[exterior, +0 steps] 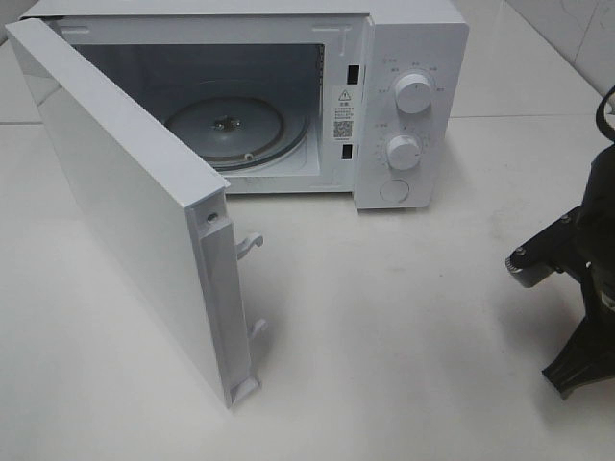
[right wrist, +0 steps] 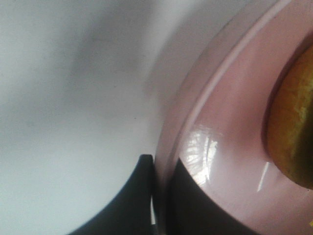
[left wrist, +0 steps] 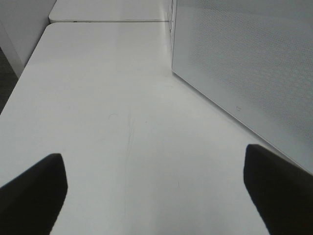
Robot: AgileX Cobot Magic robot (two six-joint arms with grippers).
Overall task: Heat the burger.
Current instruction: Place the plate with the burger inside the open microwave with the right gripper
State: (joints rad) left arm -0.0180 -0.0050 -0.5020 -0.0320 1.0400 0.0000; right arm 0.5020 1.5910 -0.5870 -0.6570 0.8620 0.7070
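Burger (right wrist: 293, 127): only a golden-brown bun edge shows, at the margin of the right wrist view. It sits on the pink plate (right wrist: 230, 122).
Pink plate: glossy, its raised rim pinched between the right jaws, one dark finger on either side of the rim.
Right arm (exterior: 586, 279): at the right edge of the worktop (exterior: 404, 327), well apart from the microwave.
Microwave (exterior: 413, 58): white, door (exterior: 125, 211) swung wide open, glass turntable (exterior: 231, 130) bare inside, two knobs (exterior: 414, 92) on the panel.
Left jaws: spread wide, gripping nothing, over the worktop beside the door's dotted face.
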